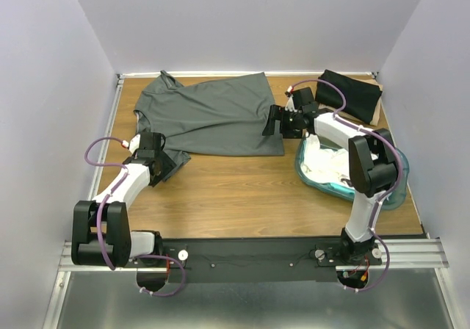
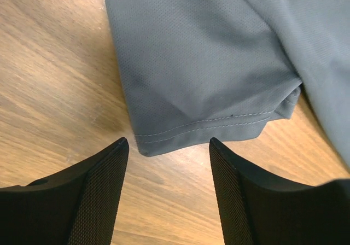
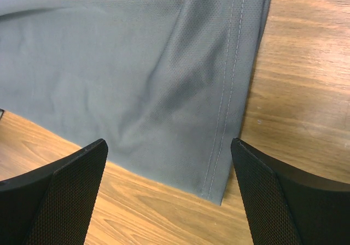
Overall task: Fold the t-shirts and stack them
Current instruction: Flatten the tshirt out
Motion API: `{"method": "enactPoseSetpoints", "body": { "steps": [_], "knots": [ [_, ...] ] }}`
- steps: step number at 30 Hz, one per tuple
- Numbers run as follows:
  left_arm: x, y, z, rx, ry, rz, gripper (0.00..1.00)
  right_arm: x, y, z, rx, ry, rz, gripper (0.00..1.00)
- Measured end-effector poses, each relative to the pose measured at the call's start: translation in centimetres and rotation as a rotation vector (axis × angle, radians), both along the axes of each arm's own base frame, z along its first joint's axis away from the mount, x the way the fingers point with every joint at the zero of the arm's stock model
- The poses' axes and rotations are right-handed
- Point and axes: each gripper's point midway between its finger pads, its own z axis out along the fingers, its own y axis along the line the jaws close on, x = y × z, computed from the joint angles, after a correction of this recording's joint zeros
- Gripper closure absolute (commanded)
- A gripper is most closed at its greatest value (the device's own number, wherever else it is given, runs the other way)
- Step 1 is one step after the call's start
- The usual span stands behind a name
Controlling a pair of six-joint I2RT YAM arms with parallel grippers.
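Observation:
A dark grey t-shirt (image 1: 213, 116) lies spread flat at the back middle of the table. My left gripper (image 1: 167, 164) is open and empty at its near left sleeve. In the left wrist view the sleeve hem (image 2: 202, 126) lies just ahead of the open gripper (image 2: 168, 144). My right gripper (image 1: 270, 123) is open and empty over the shirt's right hem. In the right wrist view the hem corner (image 3: 219, 185) lies between the open gripper's (image 3: 168, 144) tips. A folded black t-shirt (image 1: 351, 94) lies at the back right. White t-shirts (image 1: 327, 160) lie bunched in the tub.
A translucent teal tub (image 1: 312, 181) stands at the right, under the right arm's forearm. The wooden table (image 1: 242, 197) is bordered by white walls at the back and sides, with a metal rail at the near edge.

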Motion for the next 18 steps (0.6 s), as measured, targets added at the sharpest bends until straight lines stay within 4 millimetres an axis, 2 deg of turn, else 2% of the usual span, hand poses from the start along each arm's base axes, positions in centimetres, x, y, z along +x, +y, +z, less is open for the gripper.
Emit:
{"method": "enactPoseSetpoints", "body": {
  "steps": [4,6,7,10,11,13,14,15,17,18],
  "knots": [
    [0.4,-0.1,0.0,-0.015,-0.019,0.024,0.37,-0.1,-0.1,0.4,0.001,-0.008,-0.002,0.0],
    [0.1,-0.1,-0.3,-0.019,-0.016,0.03,0.4,-0.3,-0.2,0.4,0.0,-0.007,-0.002,0.0],
    [-0.1,-0.1,-0.7,-0.022,-0.012,0.036,0.45,-0.4,-0.2,0.4,-0.002,-0.007,-0.003,0.0],
    [-0.6,-0.1,-1.3,-0.025,0.004,0.043,0.46,-0.7,-0.4,0.0,-0.009,0.001,-0.007,0.0],
    [-0.5,-0.1,-1.3,-0.026,0.0,0.046,0.52,-0.9,-0.6,-0.1,-0.012,0.005,-0.009,0.0],
    [-0.4,0.0,-1.3,-0.028,-0.007,0.052,0.53,-1.1,-0.7,-0.2,-0.016,0.008,-0.011,0.0],
    [-0.3,0.1,-1.4,-0.029,-0.01,0.057,0.6,-1.1,-0.7,-0.2,-0.017,0.007,-0.013,0.0],
    [-0.3,0.2,-1.4,-0.03,-0.011,0.06,0.61,-1.1,-0.8,-0.2,-0.018,0.008,-0.013,0.0],
    [-0.2,0.3,-1.5,-0.032,-0.017,0.067,0.79,-1.1,-0.8,-0.3,-0.019,0.007,-0.014,0.0],
    [-0.2,0.3,-1.6,-0.031,-0.019,0.068,0.81,-1.1,-0.8,-0.3,-0.02,0.007,-0.014,0.0]
  ]
}}
